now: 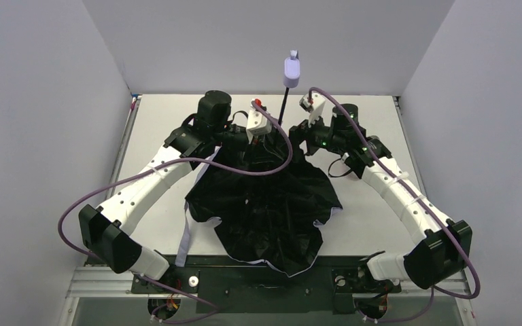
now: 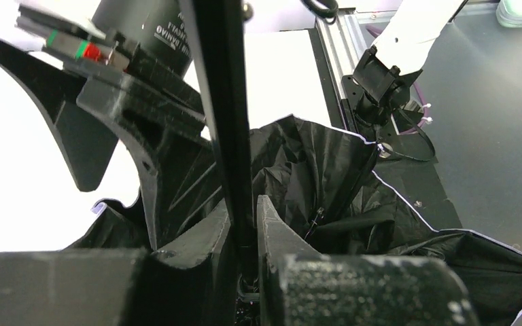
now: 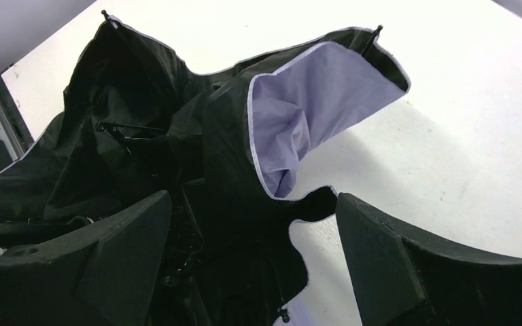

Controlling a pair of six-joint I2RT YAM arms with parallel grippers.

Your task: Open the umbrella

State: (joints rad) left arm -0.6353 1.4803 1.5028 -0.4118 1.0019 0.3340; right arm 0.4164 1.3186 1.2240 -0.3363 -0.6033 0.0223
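Observation:
The umbrella lies canopy-down in mid table, its black underside [image 1: 272, 204] facing up, slack and crumpled. Its thin black shaft [image 1: 283, 105] rises to the small lilac handle [image 1: 292, 68]. My left gripper [image 1: 264, 138] is shut on the shaft low down, just above the canopy; in the left wrist view the shaft [image 2: 223, 102] runs between my closed fingers [image 2: 275, 227]. My right gripper [image 1: 300, 140] hangs wide open just right of the shaft, over the canopy [image 3: 143, 136]. A fold there shows the lilac outer side [image 3: 299, 115]. Nothing is between its fingers [image 3: 126, 238].
A pale lilac strip of fabric [image 1: 186, 234] lies along the canopy's left edge. White table [image 1: 380, 224] lies on both sides, grey walls enclose it. Purple cables [image 1: 245, 170] loop over the arms. A metal rail [image 1: 258, 275] runs along the near edge.

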